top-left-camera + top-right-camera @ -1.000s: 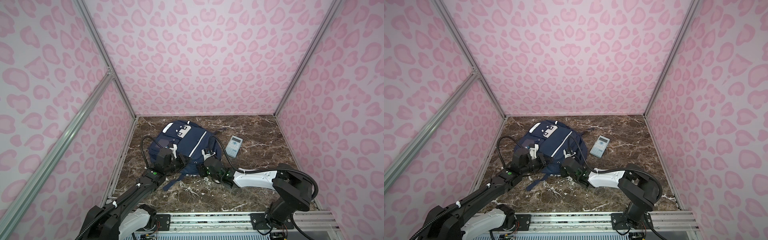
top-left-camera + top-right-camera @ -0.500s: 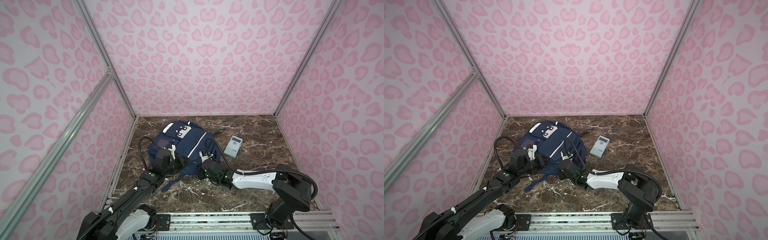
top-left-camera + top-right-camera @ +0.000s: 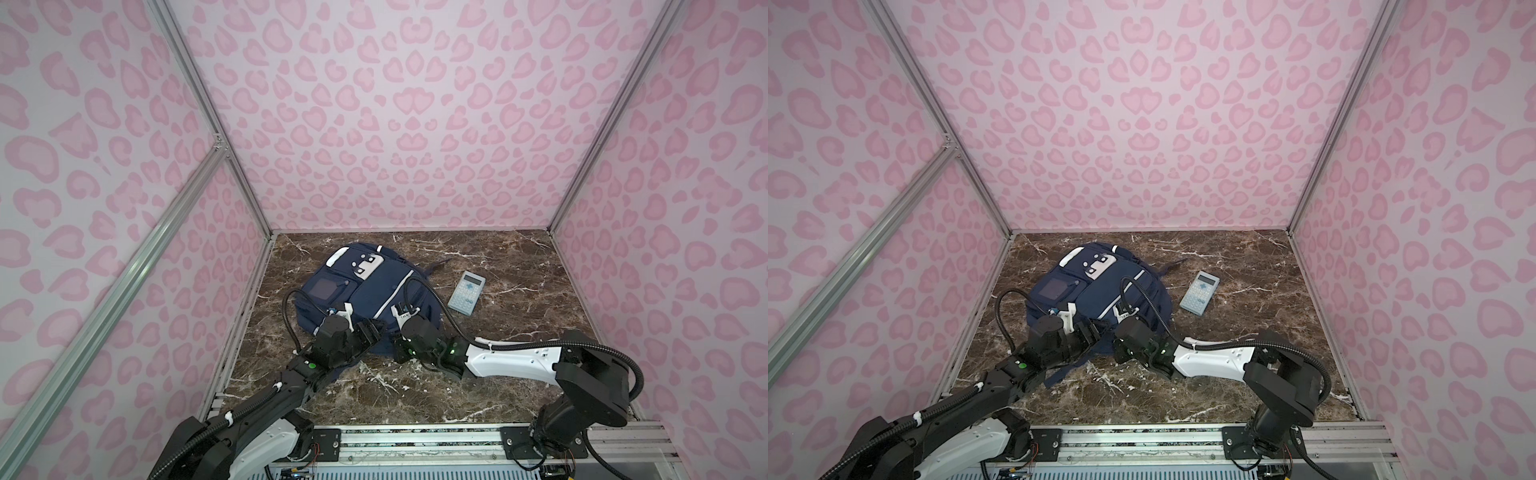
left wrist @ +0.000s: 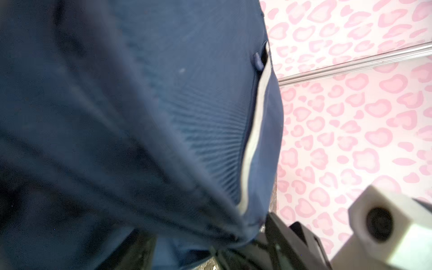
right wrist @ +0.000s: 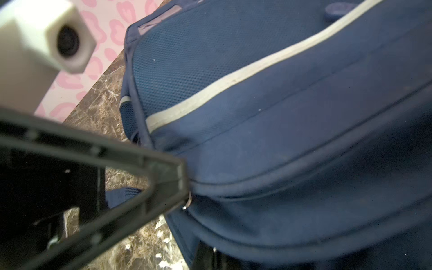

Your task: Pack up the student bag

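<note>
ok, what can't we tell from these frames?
- Whether the left gripper is open: blurred bag fabric fills the left wrist view; small and dark in both top views.
- What the shut right gripper pinches: its tips cover it in the right wrist view; only a small ring shows.
- The bag's near edge: both arms cover it in both top views.
- Labels on the calculator: too small.

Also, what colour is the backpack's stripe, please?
The stripe is off-white, on the navy backpack; clearest in the right wrist view.

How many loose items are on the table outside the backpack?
1: a calculator on the table, right of the navy backpack, apart from it. More may hide beneath the backpack.
</note>
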Robot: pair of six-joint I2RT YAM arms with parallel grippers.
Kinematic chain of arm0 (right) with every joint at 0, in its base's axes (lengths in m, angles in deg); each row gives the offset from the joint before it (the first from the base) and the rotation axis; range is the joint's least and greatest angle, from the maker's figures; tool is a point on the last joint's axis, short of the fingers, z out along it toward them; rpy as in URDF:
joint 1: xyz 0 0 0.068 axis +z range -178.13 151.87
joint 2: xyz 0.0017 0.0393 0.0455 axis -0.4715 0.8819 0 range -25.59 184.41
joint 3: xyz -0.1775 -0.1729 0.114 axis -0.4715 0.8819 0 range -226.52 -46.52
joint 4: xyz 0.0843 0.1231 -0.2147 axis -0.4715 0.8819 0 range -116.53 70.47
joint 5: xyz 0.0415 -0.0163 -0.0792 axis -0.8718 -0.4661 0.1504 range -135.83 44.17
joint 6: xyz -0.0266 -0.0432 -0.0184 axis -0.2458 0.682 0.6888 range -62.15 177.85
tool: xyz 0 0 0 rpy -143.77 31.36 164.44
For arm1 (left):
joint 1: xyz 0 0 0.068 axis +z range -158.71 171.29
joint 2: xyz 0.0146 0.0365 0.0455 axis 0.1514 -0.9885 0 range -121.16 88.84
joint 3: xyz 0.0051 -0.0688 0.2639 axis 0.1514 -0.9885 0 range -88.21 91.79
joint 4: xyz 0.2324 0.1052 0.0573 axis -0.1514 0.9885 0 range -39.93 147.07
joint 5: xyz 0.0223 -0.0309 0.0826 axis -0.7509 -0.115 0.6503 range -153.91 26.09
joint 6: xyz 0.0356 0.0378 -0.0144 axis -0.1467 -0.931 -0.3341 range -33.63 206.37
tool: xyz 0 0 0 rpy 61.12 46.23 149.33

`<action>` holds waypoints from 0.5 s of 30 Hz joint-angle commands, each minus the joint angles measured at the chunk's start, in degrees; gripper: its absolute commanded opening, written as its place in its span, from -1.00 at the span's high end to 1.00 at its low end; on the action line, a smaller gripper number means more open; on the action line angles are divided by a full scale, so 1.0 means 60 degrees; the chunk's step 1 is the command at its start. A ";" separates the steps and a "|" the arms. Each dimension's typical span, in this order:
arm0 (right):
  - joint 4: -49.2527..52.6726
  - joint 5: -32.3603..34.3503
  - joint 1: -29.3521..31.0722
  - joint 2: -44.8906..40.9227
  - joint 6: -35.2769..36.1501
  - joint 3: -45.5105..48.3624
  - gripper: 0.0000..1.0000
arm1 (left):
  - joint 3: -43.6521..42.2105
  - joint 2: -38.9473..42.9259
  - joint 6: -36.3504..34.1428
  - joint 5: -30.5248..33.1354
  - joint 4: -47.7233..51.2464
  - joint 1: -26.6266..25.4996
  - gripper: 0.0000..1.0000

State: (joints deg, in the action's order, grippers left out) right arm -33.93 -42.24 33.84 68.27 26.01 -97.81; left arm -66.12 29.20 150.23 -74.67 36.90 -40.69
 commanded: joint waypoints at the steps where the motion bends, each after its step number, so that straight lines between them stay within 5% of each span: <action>1: -0.0141 -0.0330 0.0042 -0.0016 0.0211 0.0020 1.00 | 0.0201 -0.0390 -0.0212 0.0095 -0.0748 -0.0001 0.68; 3: 0.0129 -0.0145 0.0022 -0.0014 0.0223 0.0071 0.98 | 0.0249 -0.0379 -0.0256 0.0136 -0.0555 -0.0001 0.94; 15: 0.1374 0.0014 -0.1033 -0.0727 0.0447 0.0793 0.95 | 0.0196 0.0583 -0.0741 0.0621 0.0856 0.0079 0.94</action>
State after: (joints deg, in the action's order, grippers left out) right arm -34.35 -49.19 29.34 64.47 28.48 -94.16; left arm -65.33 32.43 148.63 -75.00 40.72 -40.72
